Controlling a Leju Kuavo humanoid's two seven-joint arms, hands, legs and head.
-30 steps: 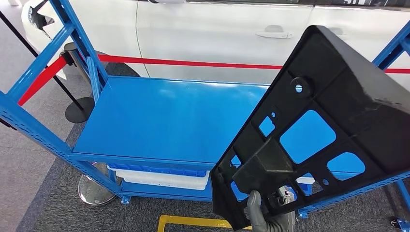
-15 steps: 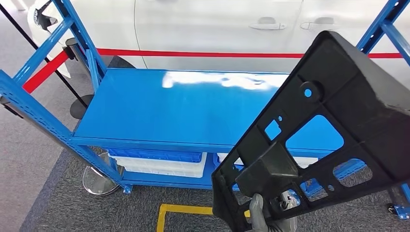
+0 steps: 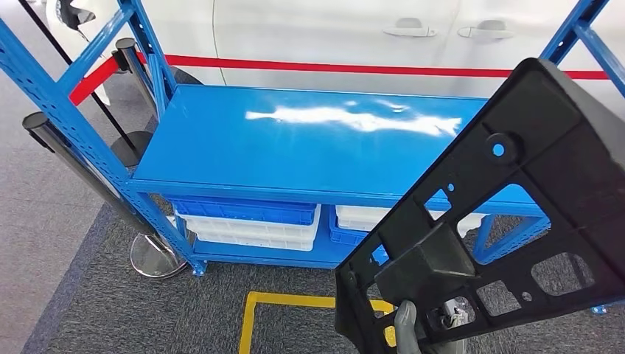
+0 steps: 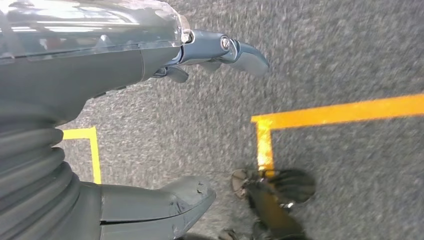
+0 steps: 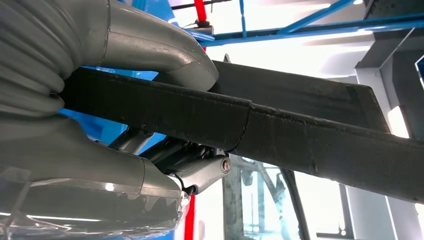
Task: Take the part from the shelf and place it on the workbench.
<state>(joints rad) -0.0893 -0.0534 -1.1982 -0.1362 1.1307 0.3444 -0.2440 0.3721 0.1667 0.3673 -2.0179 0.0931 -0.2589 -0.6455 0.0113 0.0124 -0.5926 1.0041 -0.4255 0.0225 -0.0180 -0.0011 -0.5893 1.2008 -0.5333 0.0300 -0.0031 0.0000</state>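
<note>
Head view frames are dominated on the right by a large black moulded-plastic bracket panel with cut-out windows (image 3: 516, 214), which is held upright and tilted, raised in front of the camera and apart from every surface. It is gripped at its lower corner by the right robot hand (image 3: 421, 332), and in the right wrist view the thick grey thumb (image 5: 165, 55) is seen pressed on one face of the panel's edge (image 5: 280, 135) while the darker fingers (image 5: 200, 170) are closed under the other face, so this robot hand is clamped on the part. The left robot hand (image 4: 150, 130) is seen hanging over grey carpet marked with yellow floor tape (image 4: 340, 112), its thumb and fingers apart and nothing held between them. Beyond the part, a blue steel shelving rack (image 3: 309, 147) with a bare glossy top deck is seen, with white and blue plastic bins (image 3: 247, 221) on its lower level, and a white car (image 3: 354, 33) behind a red barrier belt (image 3: 332, 68). The carrying step is judged to be in hand: the part is already off the shelf and not yet set down. No desk can be identified with certainty, so the next move is judged to call for the part being brought over the desk, levelled, lowered and only then released.
</note>
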